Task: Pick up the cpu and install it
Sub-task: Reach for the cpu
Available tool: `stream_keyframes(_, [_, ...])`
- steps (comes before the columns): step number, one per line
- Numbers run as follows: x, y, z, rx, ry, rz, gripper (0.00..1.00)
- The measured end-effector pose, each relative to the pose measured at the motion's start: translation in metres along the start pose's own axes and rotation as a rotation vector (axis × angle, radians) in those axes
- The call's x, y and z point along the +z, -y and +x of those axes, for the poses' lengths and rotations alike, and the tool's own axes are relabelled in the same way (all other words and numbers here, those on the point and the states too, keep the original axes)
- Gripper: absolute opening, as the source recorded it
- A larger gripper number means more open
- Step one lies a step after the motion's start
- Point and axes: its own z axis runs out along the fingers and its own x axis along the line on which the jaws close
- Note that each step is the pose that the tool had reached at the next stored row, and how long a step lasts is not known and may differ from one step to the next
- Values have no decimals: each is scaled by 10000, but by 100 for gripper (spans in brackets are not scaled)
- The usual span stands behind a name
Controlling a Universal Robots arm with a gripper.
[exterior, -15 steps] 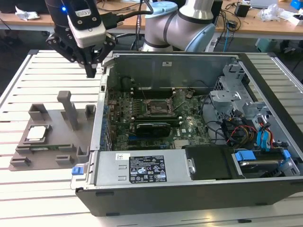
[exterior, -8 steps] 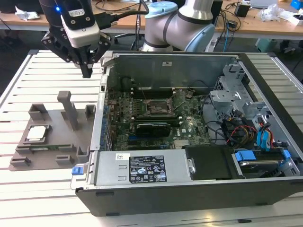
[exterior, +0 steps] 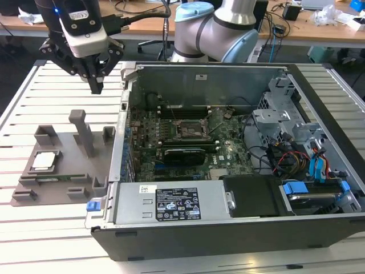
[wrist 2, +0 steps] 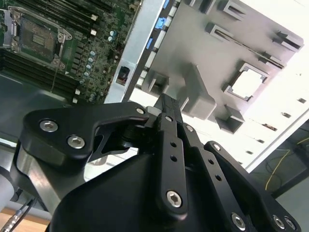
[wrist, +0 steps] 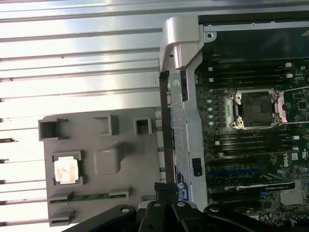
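Within a square pocket of the grey tray (exterior: 74,162) on the counter (exterior: 45,240), the cpu (exterior: 45,161) is seen lying flat, while the fingers (exterior: 96,80) are pressed together on nothing, raised above the tray and well apart from that pocket. Because the pocket's walls sit close around the chip and the tray's upright post (exterior: 85,134) rises near it, a descent could be fouled by either. With only thin edges offered, the chip could be gripped askew and dropped, it is judged.
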Motion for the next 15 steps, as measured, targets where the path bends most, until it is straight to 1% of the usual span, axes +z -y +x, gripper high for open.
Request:
stream_keyframes(5, [-2, 8, 104, 0, 0, 0, 11])
stream_keyframes(9, [-4, 12, 161, 0, 0, 0, 11])
stream_keyframes(15, [-6, 21, 279, 0, -1, 0, 11])
